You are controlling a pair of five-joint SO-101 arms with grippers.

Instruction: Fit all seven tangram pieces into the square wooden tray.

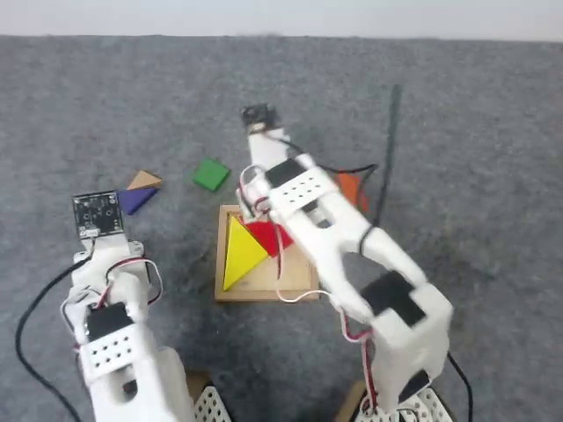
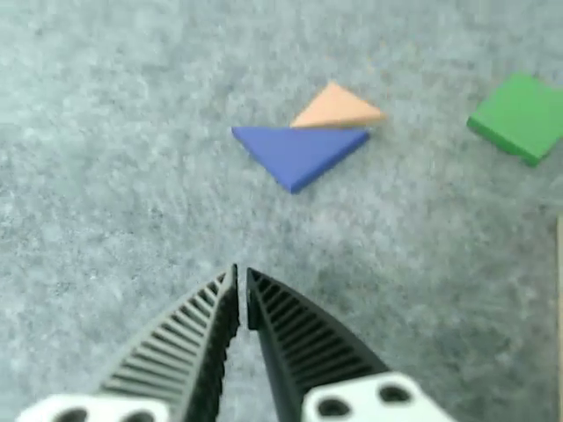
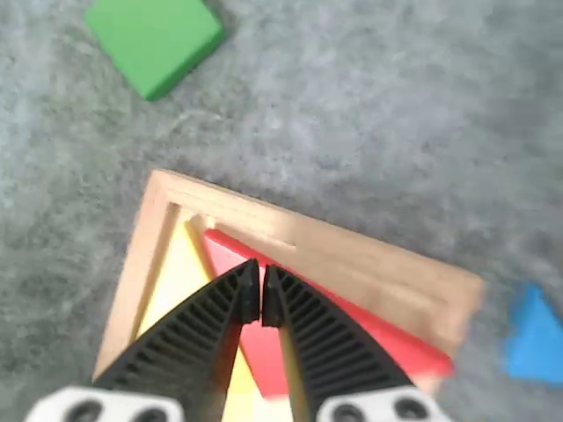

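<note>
Left end effector [image 2: 242, 280]: fingers pressed together, gripping nothing, poised over bare grey worktop [image 1: 457, 132] at the left. Ahead of it, a blue triangle [image 2: 299, 151] and a tan triangle [image 2: 339, 107] lie flat and touch along one edge. A green square [image 1: 210, 173] lies apart from them, just beyond the far left corner of the square wooden tray [image 1: 224, 290]. The tray sits at the centre. A yellow triangle [image 1: 239, 251] fills its left side and a red triangle [image 1: 266, 236] lies against it. Right end effector [image 3: 261, 288]: fingers closed, holding nothing, tips over the red triangle near the tray's far left corner; contact cannot be told. An orange piece [image 1: 350, 186] shows partly behind the right arm. A light-blue piece [image 3: 532, 338] lies on the worktop just outside a tray corner.
</note>
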